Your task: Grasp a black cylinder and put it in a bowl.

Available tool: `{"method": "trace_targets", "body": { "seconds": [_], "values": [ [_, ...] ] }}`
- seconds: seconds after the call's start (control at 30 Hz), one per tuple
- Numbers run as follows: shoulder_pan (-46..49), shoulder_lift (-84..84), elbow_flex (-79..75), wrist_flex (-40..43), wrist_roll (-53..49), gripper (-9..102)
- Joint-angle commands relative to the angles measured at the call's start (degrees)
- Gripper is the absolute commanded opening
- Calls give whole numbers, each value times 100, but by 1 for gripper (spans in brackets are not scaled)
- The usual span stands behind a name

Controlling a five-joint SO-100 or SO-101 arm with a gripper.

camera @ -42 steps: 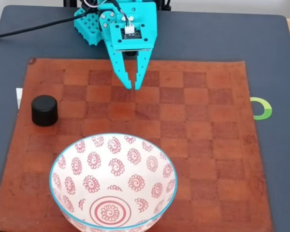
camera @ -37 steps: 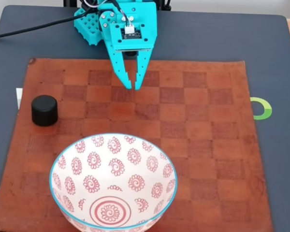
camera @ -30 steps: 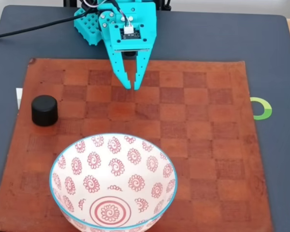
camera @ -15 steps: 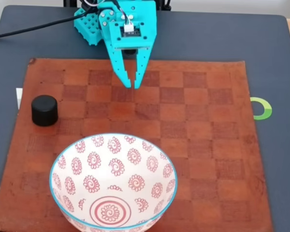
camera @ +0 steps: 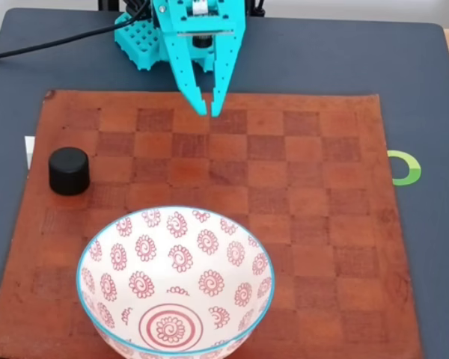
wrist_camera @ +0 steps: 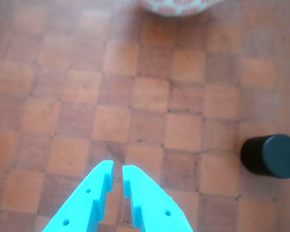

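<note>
Brown leather, worn and stamped with a faded checkerboard [camera: 299, 194], covers most of a dark grey table top [camera: 419, 82], and everything else sits relative to it. Near the mat's left edge in the fixed view stands the black cylinder [camera: 68, 170], short, matte and flat-topped, upright on the leather; the wrist view shows it at the right [wrist_camera: 272, 156], slightly soft in focus. At the mat's near edge rests the bowl [camera: 97, 247], glossy white ceramic with red spirals inside and a thin light-blue rim, its lower part cut off by the frame. In the wrist view just a blurred sliver of its patterned wall [wrist_camera: 176, 7] peeks in at the top. Over the mat's far edge hangs the turquoise plastic gripper [camera: 208, 112], its two tapered fingers nearly together with a slim gap between the tips and nothing held; whether the tips touch the leather is probably not decidable from these angles. The same prongs enter the wrist view from below [wrist_camera: 118, 169].
</note>
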Motion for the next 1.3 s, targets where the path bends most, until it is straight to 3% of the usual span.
{"method": "trace_targets", "body": {
  "seconds": [0.0, 0.3, 0.7, 0.97, 1.27],
  "values": [
    [62, -475, -492, -18, -35, 0],
    [70, -3542, -2171, -35, -88, 0],
    [1046, -6847, -4192, -53, -1529, 1],
    [1679, -7813, -4834, -53, -2329, 17],
    [2391, -8974, -5265, -62, -2979, 26]
  ]
}}
